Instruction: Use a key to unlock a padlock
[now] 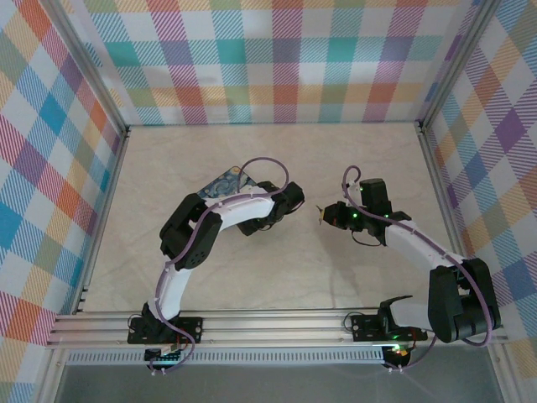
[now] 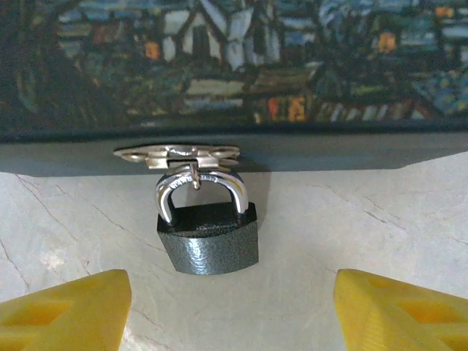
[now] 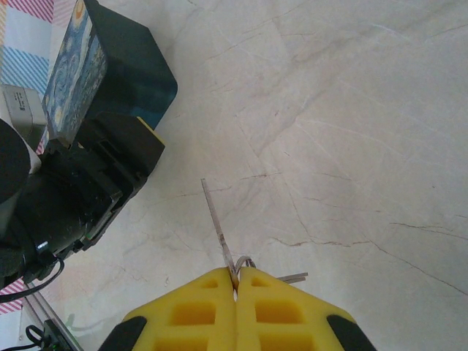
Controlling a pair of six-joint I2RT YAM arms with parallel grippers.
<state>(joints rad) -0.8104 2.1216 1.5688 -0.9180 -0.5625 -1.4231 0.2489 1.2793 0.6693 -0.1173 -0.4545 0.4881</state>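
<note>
The padlock (image 2: 209, 239), dark-bodied with a silvery shackle, hangs from a metal hasp (image 2: 178, 155) on the front of the painted box (image 2: 234, 66) and rests on the tabletop. My left gripper (image 2: 232, 311) is open, its yellow fingertips (image 2: 66, 311) wide apart just short of the padlock. In the top view the left gripper (image 1: 285, 206) sits beside the box (image 1: 225, 181). My right gripper (image 3: 236, 281) is shut on the key (image 3: 218, 225), a thin silvery blade sticking out ahead, with a ring and a second key (image 3: 292, 277) beside it. The right gripper (image 1: 323, 215) faces the left gripper across a small gap.
Plaid walls (image 1: 268, 59) enclose the marble-look table (image 1: 277, 277). The left arm's black wrist (image 3: 66, 197) lies to the left of the key tip in the right wrist view. Aluminium rails (image 1: 268, 327) run along the near edge.
</note>
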